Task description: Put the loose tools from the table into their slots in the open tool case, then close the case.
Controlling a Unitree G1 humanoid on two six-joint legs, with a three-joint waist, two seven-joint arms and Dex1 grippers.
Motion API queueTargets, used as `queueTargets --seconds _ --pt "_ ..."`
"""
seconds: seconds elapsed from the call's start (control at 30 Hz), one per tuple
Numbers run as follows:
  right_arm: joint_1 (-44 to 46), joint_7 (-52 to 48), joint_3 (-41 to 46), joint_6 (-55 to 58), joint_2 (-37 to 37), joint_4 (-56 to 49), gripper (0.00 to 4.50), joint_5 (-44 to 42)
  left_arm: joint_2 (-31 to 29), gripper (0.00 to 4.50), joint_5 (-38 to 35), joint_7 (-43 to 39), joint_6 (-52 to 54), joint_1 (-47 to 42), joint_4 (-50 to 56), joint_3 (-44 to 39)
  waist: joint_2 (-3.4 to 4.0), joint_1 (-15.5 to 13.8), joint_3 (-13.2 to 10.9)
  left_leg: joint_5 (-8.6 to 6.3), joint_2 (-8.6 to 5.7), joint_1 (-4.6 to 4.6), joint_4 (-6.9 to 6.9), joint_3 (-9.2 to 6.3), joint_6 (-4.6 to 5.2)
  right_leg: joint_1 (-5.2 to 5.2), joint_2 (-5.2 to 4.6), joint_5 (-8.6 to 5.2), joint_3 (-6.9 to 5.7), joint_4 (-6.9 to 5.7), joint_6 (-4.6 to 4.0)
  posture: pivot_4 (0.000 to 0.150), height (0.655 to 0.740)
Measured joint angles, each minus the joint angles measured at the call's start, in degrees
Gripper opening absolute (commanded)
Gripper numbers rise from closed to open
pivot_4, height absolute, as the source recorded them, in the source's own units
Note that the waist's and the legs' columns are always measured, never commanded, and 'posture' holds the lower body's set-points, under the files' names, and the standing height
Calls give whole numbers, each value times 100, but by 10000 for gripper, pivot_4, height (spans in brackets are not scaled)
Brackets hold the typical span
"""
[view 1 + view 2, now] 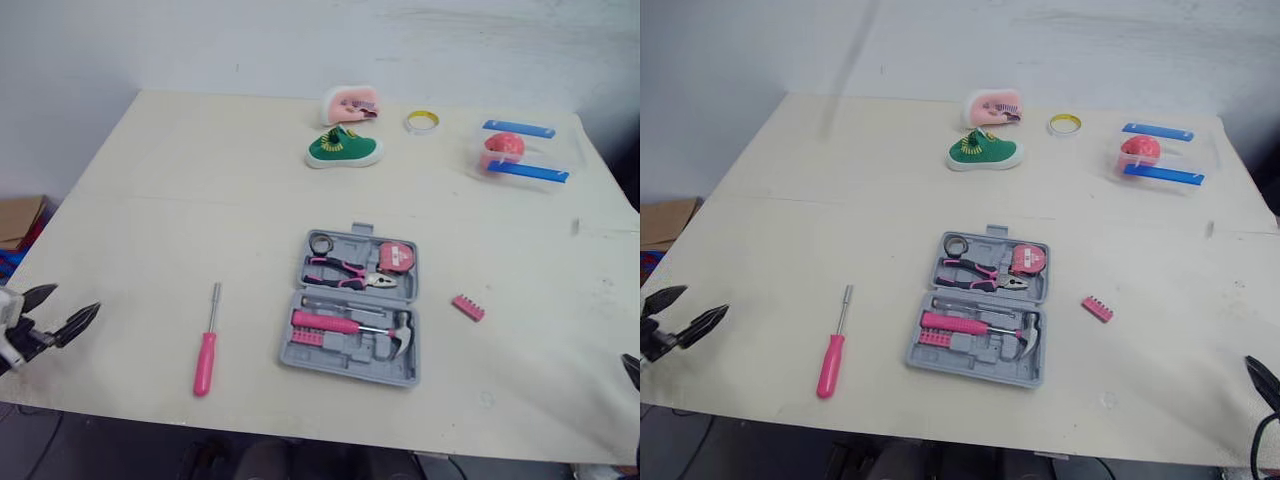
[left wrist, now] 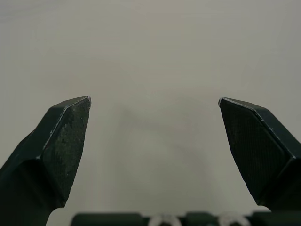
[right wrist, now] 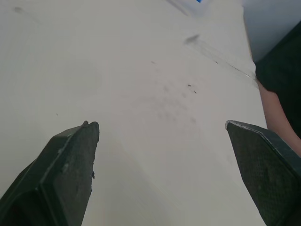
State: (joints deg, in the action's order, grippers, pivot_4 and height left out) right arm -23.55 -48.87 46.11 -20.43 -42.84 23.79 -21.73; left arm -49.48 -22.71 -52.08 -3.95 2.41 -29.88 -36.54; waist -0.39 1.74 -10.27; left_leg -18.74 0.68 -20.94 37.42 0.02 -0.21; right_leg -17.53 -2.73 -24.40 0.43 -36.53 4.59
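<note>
An open grey tool case (image 1: 352,307) lies at the table's middle, holding pink pliers (image 1: 347,272), a pink tape measure (image 1: 397,257) and a pink-handled hammer (image 1: 350,325). A pink-handled screwdriver (image 1: 208,343) lies loose to its left. A small pink bit holder (image 1: 468,307) lies loose to its right. My left gripper (image 1: 58,312) hovers open at the table's near left edge, well left of the screwdriver. My right gripper (image 3: 160,136) is open over bare table at the near right corner, with one fingertip (image 1: 1262,380) showing at the edge.
At the far side of the table (image 1: 150,200) sit a green toy shoe (image 1: 343,149), a pink object (image 1: 350,103), a yellow tape ring (image 1: 421,122) and a clear box with blue strips and a red ball (image 1: 522,152). A cardboard box (image 1: 18,218) stands off the left edge.
</note>
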Motion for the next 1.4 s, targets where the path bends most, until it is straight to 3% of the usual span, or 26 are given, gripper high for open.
queueTargets --seconds 0.1,0.27,0.47,0.77,1.07,1.4 --pt "-4 628 75 186 -68 369 45000 245 0 44080 -24 78 -57 89 22 -129 3 8 2 2 0 4 -14 3 -4 -3 -1 -2 2 0 -5 1500 7400" --pt "52 659 -4 147 -97 266 45000 283 157 44080 -53 187 -71 246 353 -144 7 55 2 6 1 8 -27 8 -10 -7 2 -4 3 -2 -9 1500 7400" --pt "251 282 -716 588 -71 -828 45000 145 241 44080 -258 182 311 179 1245 -8 5 111 1 7 1 8 -20 7 -12 -7 2 -4 4 -13 -8 1500 7400" --pt "568 -387 -1699 1989 -90 -2637 45000 -540 397 44080 -657 -24 1135 -314 2706 818 4 22 0 26 2 -13 -12 1 -45 -11 8 -4 -2 -20 -7 1500 7400" --pt "1748 -1015 -2846 2405 -203 -2358 45000 -401 461 44080 -1388 -685 2313 -1112 4835 2633 3 -18 -4 24 3 -26 24 -1 -38 -6 19 3 0 -23 4 1500 7400" --pt "2065 -1011 -3224 2411 -134 -1738 45000 -8 598 44080 -1776 -749 2923 -1553 5565 3118 4 -11 -5 22 7 -26 42 0 -36 -4 25 3 3 -9 4 1500 7400"
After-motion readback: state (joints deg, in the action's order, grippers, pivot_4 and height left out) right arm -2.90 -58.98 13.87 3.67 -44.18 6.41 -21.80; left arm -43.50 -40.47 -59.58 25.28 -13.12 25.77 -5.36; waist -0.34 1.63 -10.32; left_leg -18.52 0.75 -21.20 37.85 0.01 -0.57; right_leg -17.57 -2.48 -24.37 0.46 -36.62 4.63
